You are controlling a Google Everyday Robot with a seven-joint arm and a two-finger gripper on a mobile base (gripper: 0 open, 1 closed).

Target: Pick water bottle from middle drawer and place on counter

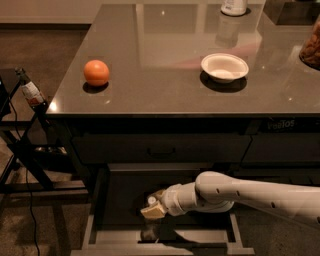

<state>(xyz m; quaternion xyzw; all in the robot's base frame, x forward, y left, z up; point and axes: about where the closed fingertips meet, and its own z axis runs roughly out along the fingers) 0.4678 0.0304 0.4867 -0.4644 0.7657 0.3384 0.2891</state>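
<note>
The middle drawer (90,234) of the dark cabinet stands pulled open below the counter (165,55). My white arm reaches in from the right, and my gripper (153,209) hangs low inside the drawer near its front left, tip pointing left. A small dim rounded shape (148,233) lies on the drawer floor just under the gripper. It is the body of the water bottle. The clear bottle's white cap shows plainly at my gripper.
On the counter are an orange (96,72) at the left, a white bowl (224,66) at the right and a white-lidded jar (234,6) at the back. A brown bottle (31,93) sits on a black stand left of the cabinet. The shut top drawer (160,149) is above.
</note>
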